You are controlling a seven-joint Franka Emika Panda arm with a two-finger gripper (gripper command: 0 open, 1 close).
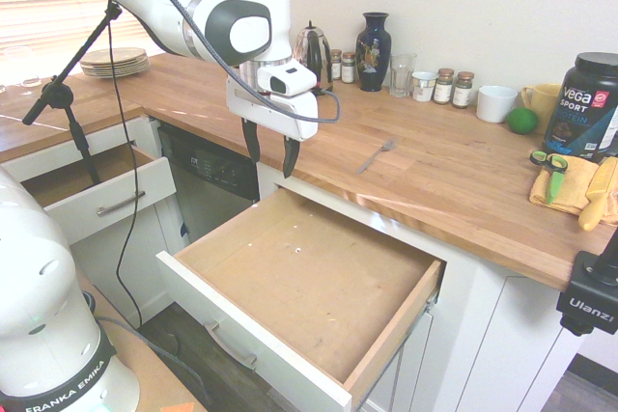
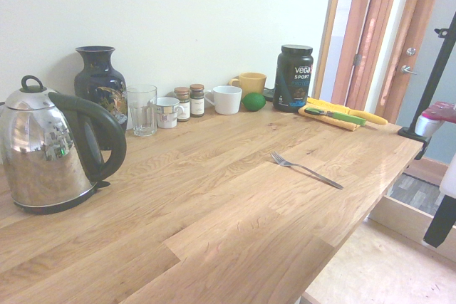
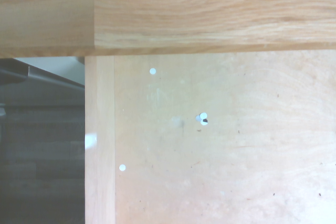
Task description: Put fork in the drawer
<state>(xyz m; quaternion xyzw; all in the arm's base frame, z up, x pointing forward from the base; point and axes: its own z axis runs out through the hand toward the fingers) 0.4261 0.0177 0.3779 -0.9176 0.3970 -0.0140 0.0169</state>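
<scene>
- Your gripper (image 1: 271,152) hangs empty, fingers spread, over the far left corner of the pulled-out drawer (image 1: 377,352).
- The fork (image 1: 375,156) lies flat on the countertop (image 1: 454,180), well right of the gripper.
- Expect it light, rigid, slippery; pinch across the thin handle mid-length.

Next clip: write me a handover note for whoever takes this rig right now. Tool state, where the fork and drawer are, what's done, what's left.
Tool: open, empty, pointing down over the back edge of the drawer, beside the counter's edge.
Fork: lying flat on the counter, apart from the tool, untouched.
Drawer: pulled out, nothing visible on its wooden bottom.
Done: drawer is open.
Left: move over the fork, grasp it, carry it over the drawer and release it inside.
</scene>
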